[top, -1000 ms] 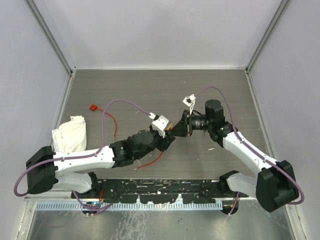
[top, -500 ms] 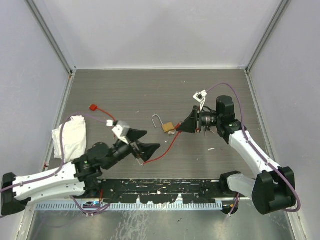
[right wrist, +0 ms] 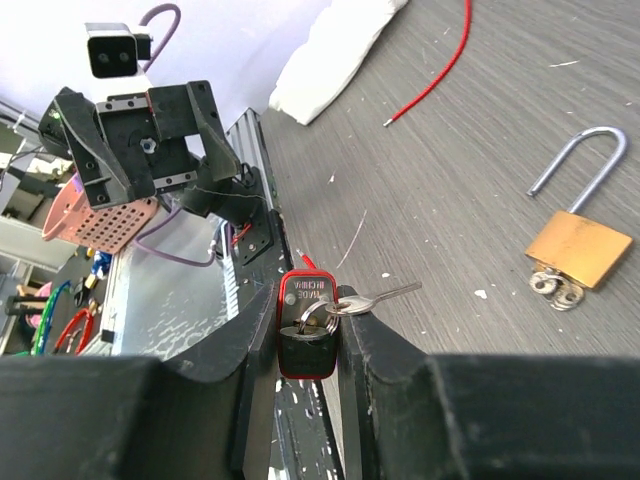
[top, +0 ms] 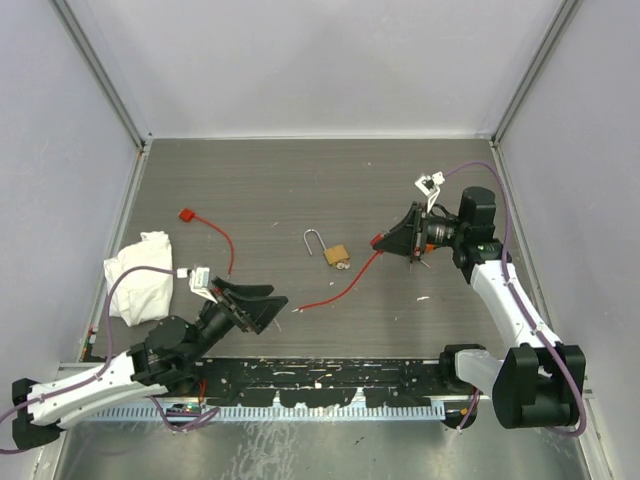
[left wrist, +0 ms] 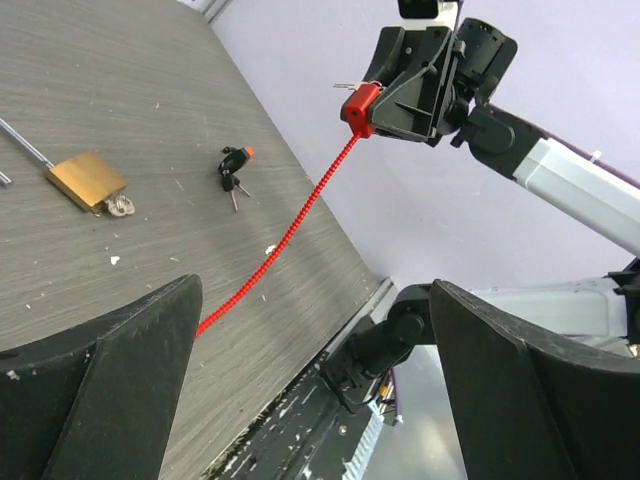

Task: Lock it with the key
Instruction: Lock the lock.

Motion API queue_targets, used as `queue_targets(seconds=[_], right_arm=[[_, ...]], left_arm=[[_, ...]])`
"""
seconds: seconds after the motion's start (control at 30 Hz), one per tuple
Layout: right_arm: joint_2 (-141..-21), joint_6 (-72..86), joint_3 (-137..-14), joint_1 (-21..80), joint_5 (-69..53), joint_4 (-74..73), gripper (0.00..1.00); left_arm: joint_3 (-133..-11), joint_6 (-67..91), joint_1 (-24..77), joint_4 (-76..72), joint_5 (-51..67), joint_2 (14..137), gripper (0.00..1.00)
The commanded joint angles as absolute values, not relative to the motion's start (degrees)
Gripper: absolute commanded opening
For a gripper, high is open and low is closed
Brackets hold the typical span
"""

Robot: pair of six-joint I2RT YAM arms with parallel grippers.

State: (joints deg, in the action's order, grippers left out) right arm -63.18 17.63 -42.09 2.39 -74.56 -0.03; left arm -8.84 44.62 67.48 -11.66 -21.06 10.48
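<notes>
My right gripper (top: 386,243) (right wrist: 310,340) is shut on a red cable lock body (right wrist: 308,300), held above the table. A dark-headed key sits in that body, and a ring carries a silver key (right wrist: 385,294) sticking out sideways. The lock's red cable (top: 345,287) sticks out in the air toward the left gripper. A small bunch of dark-headed keys (left wrist: 233,168) (top: 418,263) lies on the table below the right gripper. A brass padlock (top: 336,254) (right wrist: 578,246) lies mid-table with its shackle open. My left gripper (top: 272,300) (left wrist: 315,290) stands wide open and empty near the front edge.
A second red lock with its cable (top: 187,214) lies at the left. A crumpled white cloth (top: 140,272) sits at the left edge. Small silver keys (left wrist: 118,205) hang at the brass padlock. Grey walls enclose the table on three sides.
The left gripper opened and drew back to the near left. The brass padlock now lies alone mid-table. The right gripper moved right with the red lock.
</notes>
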Motion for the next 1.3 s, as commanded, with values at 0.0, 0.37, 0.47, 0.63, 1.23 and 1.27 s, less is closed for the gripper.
queue_targets(seconds=[0.0,0.37,0.47,0.63,1.23,1.27], right_arm=[[-61.1,17.6,-45.2,-0.6,-77.9,2.5,0.01],[-63.0,23.4,-47.0,-3.4,-76.0,5.9,0.01],[-64.8,25.1,-49.1,-3.5,-74.5,5.8,0.01],[-67.0,28.3,-52.2,-3.6,-70.3,5.9,0.01],[-72.9,69.6,-57.3,-3.5,-58.9,27.7,0.01],[-73.1,72.7,-56.7,-3.5,-58.4,31.3,0.01]], left_arm=[[-8.9,50.5,67.4,-13.5,-23.2,10.7,0.97],[-9.2,56.3,67.4,-31.5,-21.0,31.0,0.91],[-10.5,56.7,67.4,-35.8,-20.5,35.3,0.88],[-12.1,56.6,67.4,-38.4,-21.6,38.3,0.88],[-16.4,44.8,63.5,-58.9,-33.6,43.8,0.91],[-17.5,46.4,62.1,-58.5,-32.1,45.0,0.90]])
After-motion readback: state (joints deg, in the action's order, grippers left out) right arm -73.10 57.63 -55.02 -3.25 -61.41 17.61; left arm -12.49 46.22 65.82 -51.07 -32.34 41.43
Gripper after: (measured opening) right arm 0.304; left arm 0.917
